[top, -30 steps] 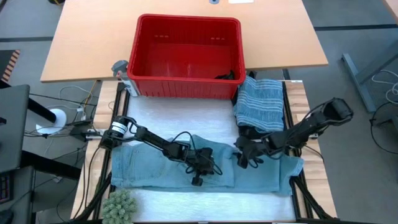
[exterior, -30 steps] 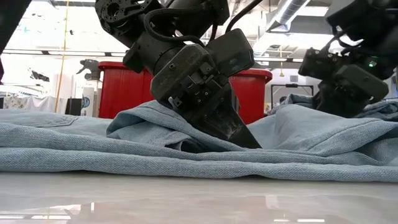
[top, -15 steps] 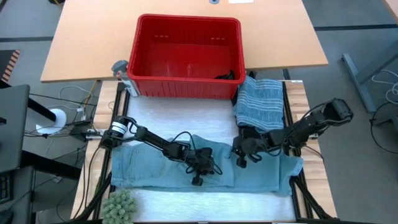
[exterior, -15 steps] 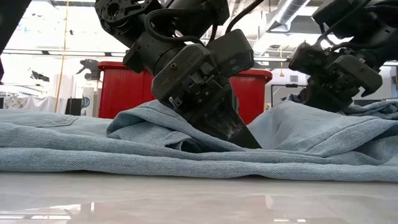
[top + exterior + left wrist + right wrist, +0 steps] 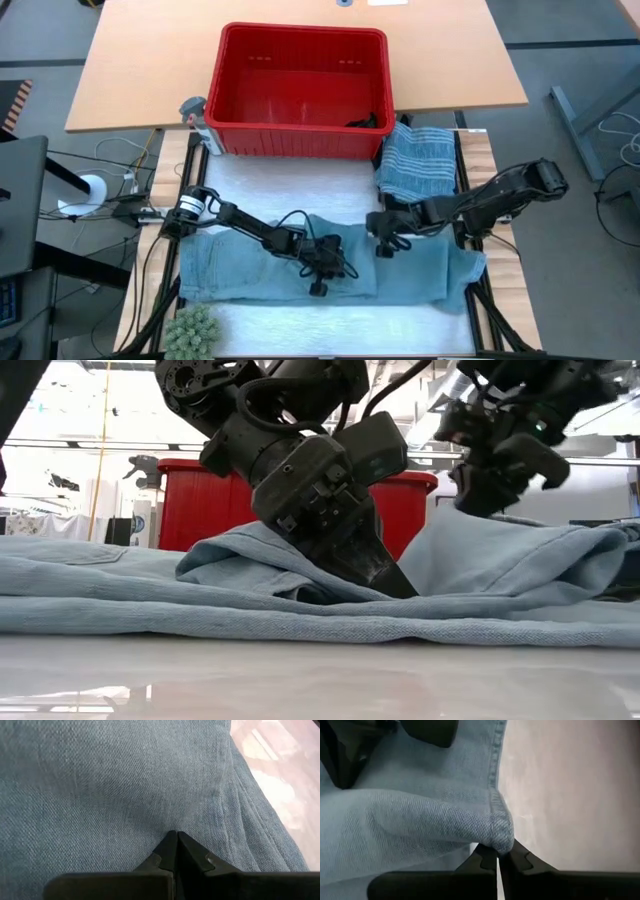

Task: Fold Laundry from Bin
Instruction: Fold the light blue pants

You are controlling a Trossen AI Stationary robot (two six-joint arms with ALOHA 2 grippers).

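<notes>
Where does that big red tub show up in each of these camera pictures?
High view: the bin sits at the far middle of the table, above the light blue jeans.
Low view: the bin stands in the background, behind the dark arms.
Left wrist view: not in it.
Right wrist view: not in it.
Shared landmark: the light blue jeans, in all four views.

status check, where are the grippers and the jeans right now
Left gripper shut, pressing the light blue jeans flat on the table. Right gripper shut on the jeans' hem, lifted off the table. Folded striped cloth beside red bin; nothing in the way.
</notes>
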